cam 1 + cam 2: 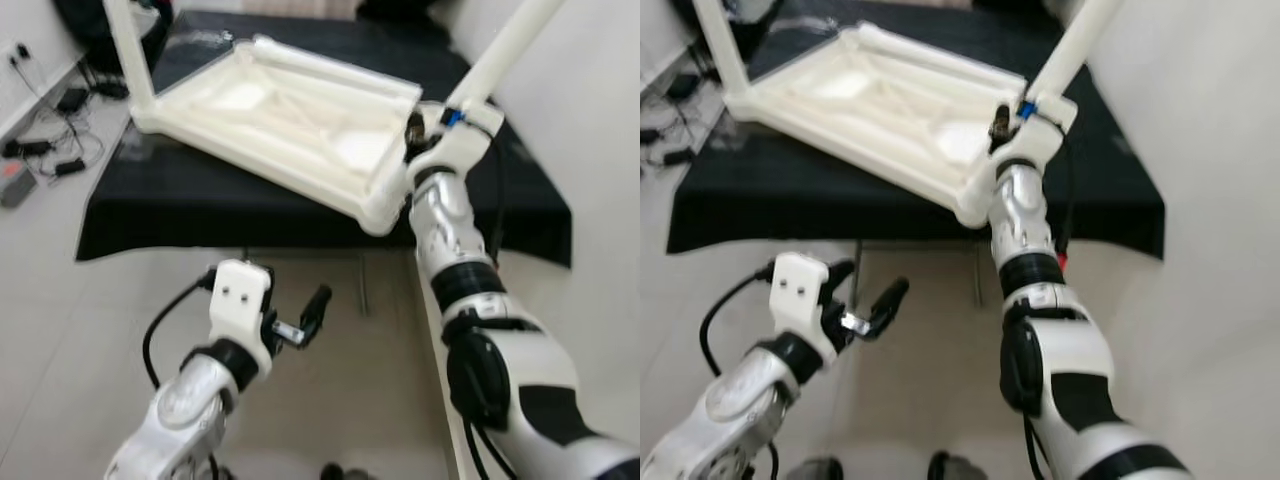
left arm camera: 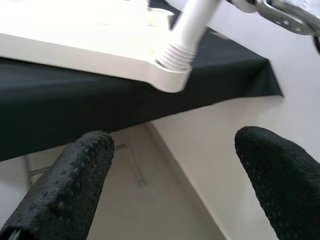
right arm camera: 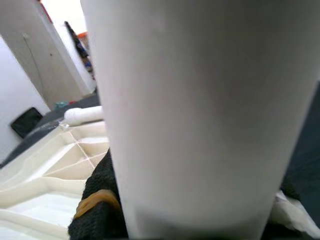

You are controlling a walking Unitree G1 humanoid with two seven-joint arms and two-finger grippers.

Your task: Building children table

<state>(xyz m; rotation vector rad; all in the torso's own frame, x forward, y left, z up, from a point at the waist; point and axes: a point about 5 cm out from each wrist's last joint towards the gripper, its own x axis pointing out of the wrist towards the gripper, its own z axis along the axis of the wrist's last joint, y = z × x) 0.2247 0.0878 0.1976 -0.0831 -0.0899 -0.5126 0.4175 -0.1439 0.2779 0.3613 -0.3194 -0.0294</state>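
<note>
Tabletop: your white plastic tabletop [image 1: 290, 120] lies upside down on the black-draped worktop [image 1: 180, 190], ribbed underside up.
Legs: one white leg [image 1: 128, 50] stands in the 10 o'clock corner; another leg [image 1: 1070, 50] rises from the 3 o'clock corner.
Right gripper [image 1: 1025, 108]: your fingers are clamped on that 3 o'clock leg, just above its socket.
Left gripper [image 1: 290, 315]: at 6 o'clock, below the worktop edge, over the floor [image 1: 60, 330]; fingers [image 2: 75, 185] apart, holding nothing.
</note>
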